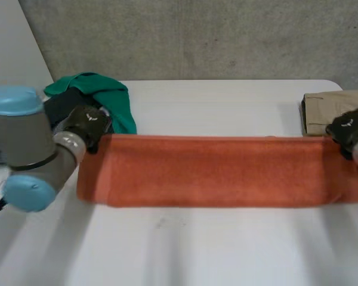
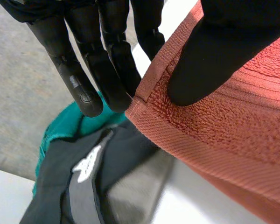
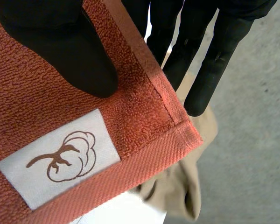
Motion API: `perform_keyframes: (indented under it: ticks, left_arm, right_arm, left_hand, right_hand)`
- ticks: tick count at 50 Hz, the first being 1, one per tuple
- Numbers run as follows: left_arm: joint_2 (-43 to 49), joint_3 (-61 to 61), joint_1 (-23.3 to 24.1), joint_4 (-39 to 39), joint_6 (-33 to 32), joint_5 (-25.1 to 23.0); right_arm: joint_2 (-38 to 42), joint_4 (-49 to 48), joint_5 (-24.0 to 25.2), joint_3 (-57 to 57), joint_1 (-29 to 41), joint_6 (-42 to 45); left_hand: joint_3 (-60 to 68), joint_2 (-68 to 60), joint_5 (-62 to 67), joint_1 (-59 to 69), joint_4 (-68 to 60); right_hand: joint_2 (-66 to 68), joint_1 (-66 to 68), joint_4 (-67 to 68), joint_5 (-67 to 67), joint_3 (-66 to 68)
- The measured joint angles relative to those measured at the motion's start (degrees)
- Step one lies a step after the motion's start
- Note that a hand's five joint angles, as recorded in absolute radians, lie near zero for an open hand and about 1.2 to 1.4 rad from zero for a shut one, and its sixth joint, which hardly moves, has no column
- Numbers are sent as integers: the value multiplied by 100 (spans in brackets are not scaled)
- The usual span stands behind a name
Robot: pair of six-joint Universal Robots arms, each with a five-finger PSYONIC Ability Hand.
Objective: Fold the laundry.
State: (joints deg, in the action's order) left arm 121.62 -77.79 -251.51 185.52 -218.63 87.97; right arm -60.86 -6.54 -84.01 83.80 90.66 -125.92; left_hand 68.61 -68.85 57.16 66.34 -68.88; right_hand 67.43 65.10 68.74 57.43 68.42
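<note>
1. An orange towel (image 1: 209,170) stretches in a long band across the middle of the bench (image 1: 197,250), reaching its right edge
2. The left hand (image 1: 88,124) pinches the towel's far left corner between thumb and fingers; the right hand (image 1: 348,127) pinches its far right corner, near a white label (image 3: 58,158)
3. A green garment (image 1: 104,95) over dark cloth (image 2: 126,154) sits at the bench's far left edge, and a beige garment (image 1: 331,107) at its far right corner

The white table (image 1: 227,250) bears an orange towel (image 1: 215,173), a green-and-dark clothes heap (image 1: 107,95) and a folded beige garment (image 1: 331,107).
</note>
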Motion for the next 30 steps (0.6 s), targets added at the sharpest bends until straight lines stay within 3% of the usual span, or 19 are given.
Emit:
perform_keyframes:
  ticks: [3,5,9,10,11,17,23,30]
  left_arm:
    - [383,360,72,320,53,98]
    - [564,528,116,556,64,140]
    - [852,776,297,1228,44,225]
    - [871,789,345,1332,38,242]
    - [882,791,399,1433,32,266]
    - [755,571,626,1678,18,513]
    - [248,17,663,1646,51,729]
    - [-643,-1035,615,1579,267,726]
  right_arm:
    - [377,-331,-150,-297,117,7]
    - [573,-522,-229,-465,160,13]
    - [943,-976,-393,-805,294,-8]
    - [970,-1031,-422,-837,323,-26]
    - [981,-1074,-450,-856,350,-50]
    - [659,-1123,-522,-684,442,-419]
    - [138,-871,-253,-175,253,-842]
    - [-453,170,768,727,-547,-995]
  left_hand:
    - [0,0,0,0,0]
    - [-184,230,-130,-110,193]
    - [-3994,4076,-3915,-4374,4105]
    - [-4106,4189,-4029,-4491,4221]
    - [-5271,5345,-5078,-5427,5334]
    - [-5635,5696,-5428,-5530,5721]
    - [-5635,5696,-5428,-5530,5721]
    - [-5635,5696,-5428,-5530,5721]
  right_hand:
    - [1,0,0,0,0]
    - [-703,-563,-750,-689,-739]
    - [-4590,-4456,-4530,-4567,-4529]
    - [-5157,-4939,-5125,-5091,-5169]
    - [-5404,-5154,-5458,-5355,-5456]
    - [-5502,-5197,-5625,-5488,-5606]
    - [-5502,-5197,-5625,-5488,-5606]
    - [-4951,-4740,-5069,-4895,-5046]
